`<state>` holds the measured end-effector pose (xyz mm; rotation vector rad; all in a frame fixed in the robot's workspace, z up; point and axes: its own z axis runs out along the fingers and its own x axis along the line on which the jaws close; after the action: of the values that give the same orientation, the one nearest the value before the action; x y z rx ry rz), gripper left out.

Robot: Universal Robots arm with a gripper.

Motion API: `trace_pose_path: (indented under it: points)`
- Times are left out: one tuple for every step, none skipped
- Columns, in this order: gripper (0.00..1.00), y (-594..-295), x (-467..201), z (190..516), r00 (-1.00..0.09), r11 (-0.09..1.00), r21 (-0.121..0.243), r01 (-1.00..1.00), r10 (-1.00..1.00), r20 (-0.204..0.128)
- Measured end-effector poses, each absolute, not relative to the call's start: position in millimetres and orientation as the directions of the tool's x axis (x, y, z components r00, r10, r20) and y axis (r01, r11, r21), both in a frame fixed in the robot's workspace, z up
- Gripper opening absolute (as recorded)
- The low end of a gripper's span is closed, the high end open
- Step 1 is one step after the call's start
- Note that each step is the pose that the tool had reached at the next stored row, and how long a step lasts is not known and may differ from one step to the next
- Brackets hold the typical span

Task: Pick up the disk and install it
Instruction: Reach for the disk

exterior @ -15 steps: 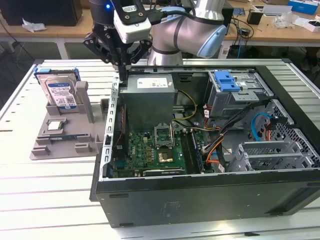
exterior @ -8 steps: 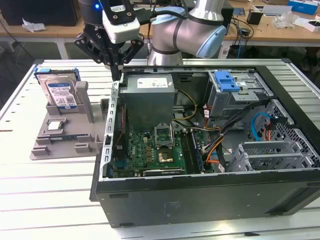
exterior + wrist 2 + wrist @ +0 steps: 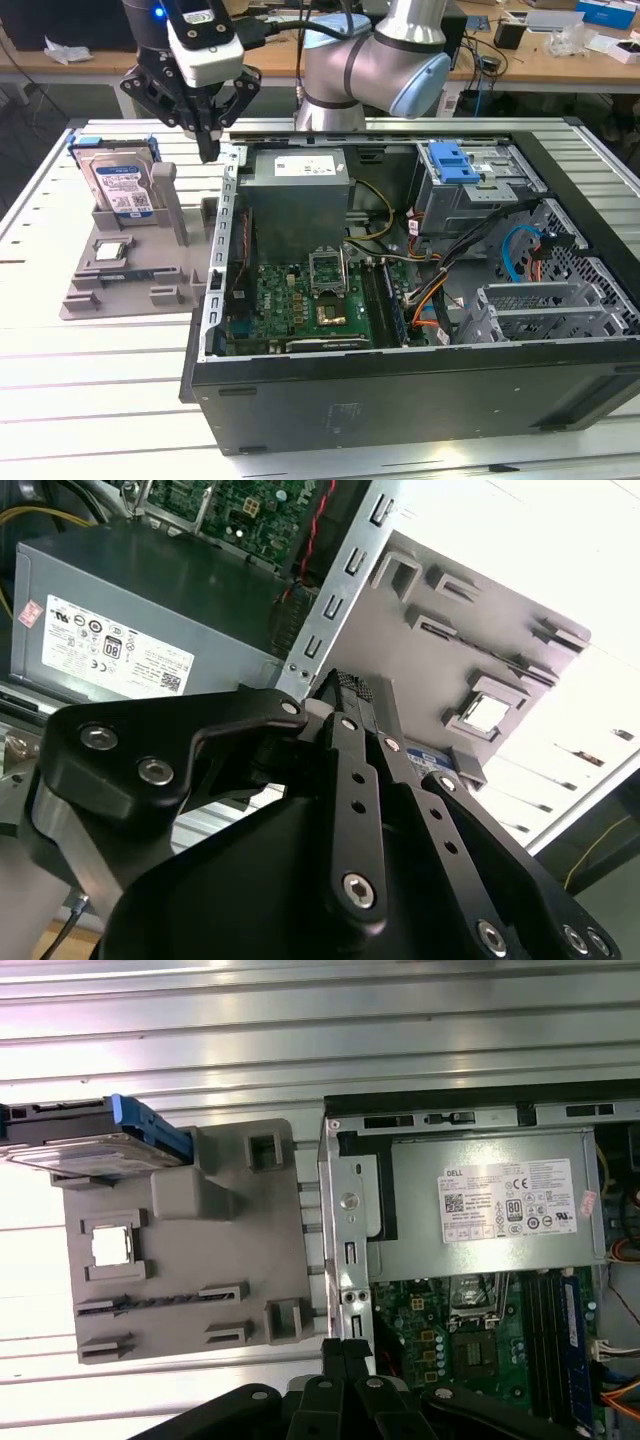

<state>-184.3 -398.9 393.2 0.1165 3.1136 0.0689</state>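
Observation:
The disk (image 3: 122, 188), silver with a white and blue label and blue side rails, leans upright at the back of a grey holder (image 3: 150, 285) on the exterior view's left. In the first wrist view the disk (image 3: 85, 1145) appears edge-on beside that holder (image 3: 200, 1260). My gripper (image 3: 208, 148) hangs shut and holds nothing. It is above the gap between the holder and the computer case wall, to the right of the disk and apart from it. Both wrist views show the closed gripper (image 3: 358, 688) (image 3: 346, 1350) over the case's edge.
The open computer case (image 3: 400, 390) lies on the slatted metal table, with a grey power supply (image 3: 297, 195), a green motherboard (image 3: 300, 300) and a drive cage holding a blue bracket (image 3: 450, 162). A small silver processor chip (image 3: 110, 250) sits in the holder.

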Motion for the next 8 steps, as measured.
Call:
trace_pose_path:
  points:
    - [0.11,-399,-186,393,-0.997,0.996,0.045,0.074,0.075,-0.023]
    - [0.11,-399,-187,393,-0.997,0.996,0.045,0.074,0.075,-0.023]
    - [0.11,-399,-188,393,-0.997,0.996,0.045,0.074,0.075,-0.023]
    - [0.11,-399,-190,393,-0.997,0.996,0.045,0.074,0.075,-0.023]
    - [0.11,-399,-191,393,-0.997,0.996,0.045,0.074,0.075,-0.023]
    - [0.11,-399,-194,393,-0.997,0.996,0.045,0.074,0.075,-0.023]
    - [0.11,-399,-197,393,-0.997,0.996,0.045,0.074,0.075,-0.023]
    - [0.11,-399,-199,393,-0.997,0.996,0.045,0.074,0.075,-0.023]
